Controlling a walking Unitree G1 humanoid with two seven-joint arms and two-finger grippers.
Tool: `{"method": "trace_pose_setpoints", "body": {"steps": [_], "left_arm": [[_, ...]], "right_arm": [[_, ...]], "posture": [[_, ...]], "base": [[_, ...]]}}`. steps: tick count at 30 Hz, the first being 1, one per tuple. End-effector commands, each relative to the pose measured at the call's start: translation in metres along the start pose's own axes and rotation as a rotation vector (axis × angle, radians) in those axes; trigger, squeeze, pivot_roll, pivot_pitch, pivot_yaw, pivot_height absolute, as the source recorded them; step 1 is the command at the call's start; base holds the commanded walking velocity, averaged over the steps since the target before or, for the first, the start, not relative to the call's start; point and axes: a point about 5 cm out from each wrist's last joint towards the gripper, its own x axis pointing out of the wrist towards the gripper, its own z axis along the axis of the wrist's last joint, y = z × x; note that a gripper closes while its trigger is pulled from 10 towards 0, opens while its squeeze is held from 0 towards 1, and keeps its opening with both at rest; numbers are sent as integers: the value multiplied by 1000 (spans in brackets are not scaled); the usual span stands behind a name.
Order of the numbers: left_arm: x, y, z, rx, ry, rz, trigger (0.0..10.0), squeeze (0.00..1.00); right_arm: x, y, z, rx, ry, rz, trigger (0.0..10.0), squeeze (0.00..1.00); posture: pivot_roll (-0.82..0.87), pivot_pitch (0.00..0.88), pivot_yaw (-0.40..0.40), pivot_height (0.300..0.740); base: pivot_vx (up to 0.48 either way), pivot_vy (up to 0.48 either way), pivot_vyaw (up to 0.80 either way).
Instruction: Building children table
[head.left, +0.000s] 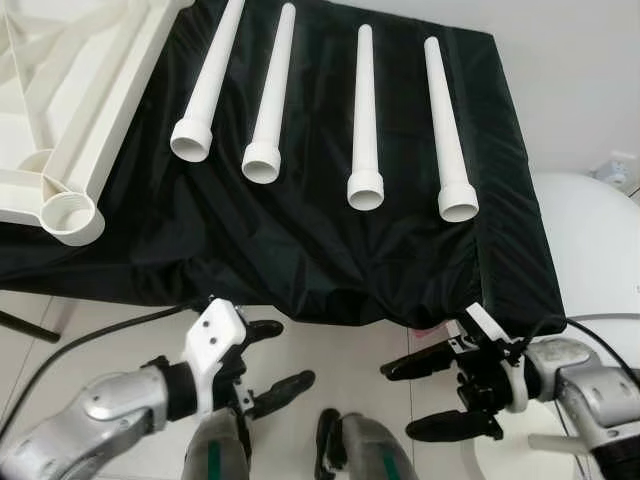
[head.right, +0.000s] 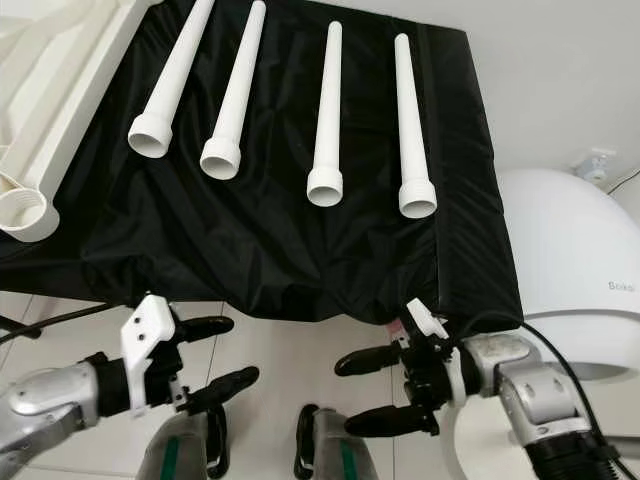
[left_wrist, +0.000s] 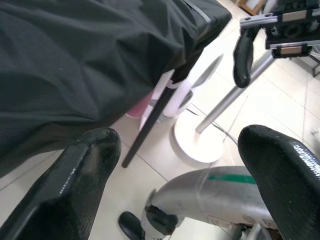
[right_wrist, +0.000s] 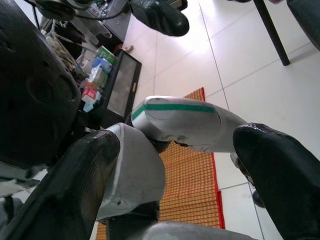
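Several white tapered table legs (head.left: 365, 120) lie side by side on a black cloth (head.left: 300, 250), wide ends toward me. The white tabletop (head.left: 95, 100) lies upside down at the far left, with a threaded corner socket (head.left: 70, 215) nearest me. My left gripper (head.left: 278, 356) hangs open below the cloth's front edge, with nothing between its fingers. At the same height on the right, my right gripper (head.left: 405, 400) is also open and holds nothing. In the left wrist view my left gripper (left_wrist: 175, 165) looks under the draped cloth. My right gripper (right_wrist: 175, 170) looks at the floor.
The cloth drapes over the table's front edge (head.left: 330, 305). A white rounded appliance (head.left: 590, 240) stands on the floor at the right. A black cable (head.left: 90, 340) runs along my left arm, above the tiled floor. A black table leg (left_wrist: 150, 120) slants beneath the cloth.
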Motion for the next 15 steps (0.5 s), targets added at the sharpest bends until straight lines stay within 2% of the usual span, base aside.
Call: {"method": "trace_pose_setpoints", "body": {"steps": [1, 2, 4, 7, 9, 10, 12, 13, 15], "left_arm": [[-6, -20, 5, -22, -15, -315, 10000, 0], [-6, -20, 5, -22, -15, -315, 10000, 0], [-6, -10, 23, -22, -128, -254, 10000, 0], [-6, -6, 31, -15, -172, -229, 10000, 0], [-2, 10, 48, 6, -279, -127, 10000, 0], [-2, 10, 48, 6, -279, -127, 10000, 0], [3, 28, 59, 27, -344, -14, 10000, 0], [3, 28, 59, 27, -344, -14, 10000, 0], [11, 54, 71, 63, -403, 133, 10000, 0]], "right_arm": [[-1, 3, 2, 9, -3, 25, 10000, 0], [-1, 3, 2, 9, -3, 25, 10000, 0], [-1, -1, 12, -7, -37, 27, 10000, 0], [-1, -3, 15, -15, -52, 23, 10000, 0], [-1, -15, 29, -63, -119, -52, 10000, 0], [-1, -15, 29, -63, -119, -52, 10000, 0], [-1, -31, 47, -124, -208, -156, 10000, 0], [-1, -31, 47, -124, -208, -156, 10000, 0], [-3, -49, 69, -192, -325, -281, 10000, 0]], "posture": [[69, 221, -109, 740], [69, 221, -109, 740], [75, 219, -124, 740], [76, 215, -125, 740], [71, 184, -128, 740], [71, 184, -128, 740], [71, 166, -122, 740], [71, 166, -122, 740], [71, 132, -101, 740]], "base": [[0, 0, 0], [0, 0, 0], [0, 0, 0], [0, 0, 0], [0, 0, 0], [0, 0, 0], [0, 0, 0], [0, 0, 0], [0, 0, 0]]}}
